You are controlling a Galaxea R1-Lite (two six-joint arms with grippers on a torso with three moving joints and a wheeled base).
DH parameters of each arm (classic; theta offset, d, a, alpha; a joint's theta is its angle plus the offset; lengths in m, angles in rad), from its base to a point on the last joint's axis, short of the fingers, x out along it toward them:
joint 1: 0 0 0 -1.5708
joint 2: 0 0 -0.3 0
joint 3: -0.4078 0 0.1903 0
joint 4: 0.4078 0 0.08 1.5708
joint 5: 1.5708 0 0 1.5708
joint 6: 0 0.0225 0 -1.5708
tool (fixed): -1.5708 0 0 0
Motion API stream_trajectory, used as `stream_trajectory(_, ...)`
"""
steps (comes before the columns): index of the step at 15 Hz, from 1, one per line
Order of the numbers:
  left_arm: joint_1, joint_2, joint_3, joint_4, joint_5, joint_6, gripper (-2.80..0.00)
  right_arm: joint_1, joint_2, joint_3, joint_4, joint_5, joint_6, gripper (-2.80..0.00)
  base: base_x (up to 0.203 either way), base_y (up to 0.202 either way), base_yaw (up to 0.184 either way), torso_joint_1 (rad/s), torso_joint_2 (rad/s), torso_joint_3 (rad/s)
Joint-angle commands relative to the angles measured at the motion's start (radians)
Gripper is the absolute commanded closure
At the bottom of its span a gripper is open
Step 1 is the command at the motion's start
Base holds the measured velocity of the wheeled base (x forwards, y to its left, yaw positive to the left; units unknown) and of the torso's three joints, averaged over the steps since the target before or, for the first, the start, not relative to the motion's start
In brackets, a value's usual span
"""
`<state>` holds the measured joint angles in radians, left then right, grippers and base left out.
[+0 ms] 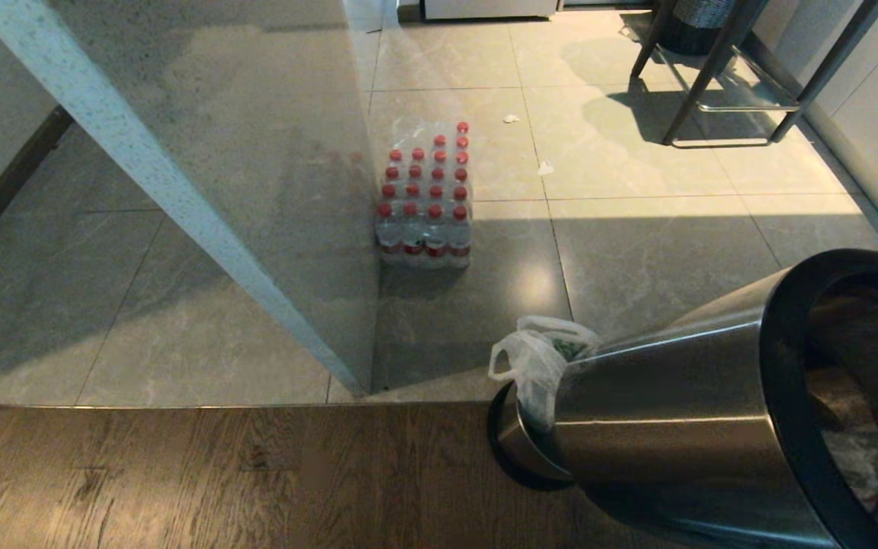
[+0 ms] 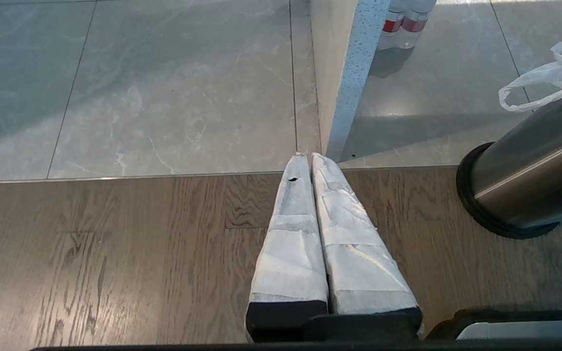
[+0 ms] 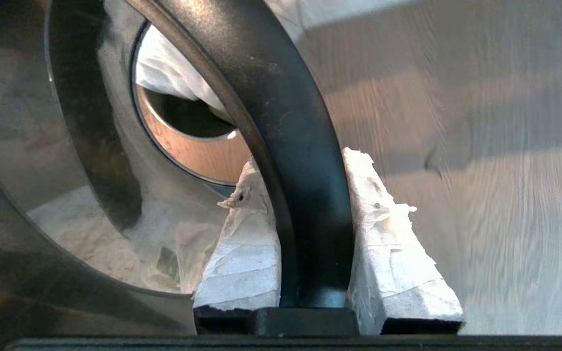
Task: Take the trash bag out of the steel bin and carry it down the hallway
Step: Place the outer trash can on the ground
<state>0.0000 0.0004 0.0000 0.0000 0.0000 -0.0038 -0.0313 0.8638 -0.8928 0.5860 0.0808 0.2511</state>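
— So, what has the right gripper (image 3: pixel 305 180) got?
— Its taped fingers (image 3: pixel 242 253) pinch the black rim (image 3: pixel 286 122) of the steel bin (image 1: pixel 675 412), which lies tilted at the head view's lower right.
— And the trash bag (image 1: pixel 534 358)?
— Bunched in the bin's base (image 1: pixel 519 446), lower centre. The left gripper (image 2: pixel 310 158) hangs closed and empty over wood floor (image 2: pixel 115 253).

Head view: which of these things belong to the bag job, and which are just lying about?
Part of the job:
- steel bin, tipped up, its black rim clamped in the right pincer
- trash bag, bunched at the bin's far end
- hallway floor tiles

Lying about:
- pack of red-capped water bottles
- paper scraps
- metal-legged stand
- left pincer, shut, idle
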Motion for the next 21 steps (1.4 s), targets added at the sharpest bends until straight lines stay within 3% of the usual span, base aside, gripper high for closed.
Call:
stream_trajectory(1,0.000,0.001,0.000,0.000,0.000,-0.001,0.00,-0.063,-0.007,-0.002,0.045,0.002,0.006,0.00,0.000,0.000,0.000,0.000,0.00,0.000)
stream_trajectory(4,0.000,0.001,0.000,0.000,0.000,-0.001,0.00,-0.092,0.004,0.005,0.044,-0.012,0.065,0.00,0.000,0.000,0.000,0.000,0.00,0.000)
stream_trajectory(8,0.000,0.001,0.000,0.000,0.000,-0.001,0.00,-0.184,0.066,-0.002,-0.002,-0.026,0.068,0.00,0.000,0.000,0.000,0.000,0.00,0.000)
stream_trajectory(12,0.000,0.001,0.000,0.000,0.000,-0.001,0.00,-0.366,0.179,-0.027,-0.058,-0.016,0.069,0.00,0.000,0.000,0.000,0.000,0.00,0.000)
stream_trajectory(16,0.000,0.001,0.000,0.000,0.000,-0.001,0.00,-0.536,0.273,-0.029,-0.109,0.062,0.069,0.00,0.000,0.000,0.000,0.000,0.00,0.000)
stream_trajectory(21,0.000,0.001,0.000,0.000,0.000,-0.001,0.00,-0.561,0.409,-0.021,-0.181,0.068,0.066,0.00,0.000,0.000,0.000,0.000,0.00,0.000)
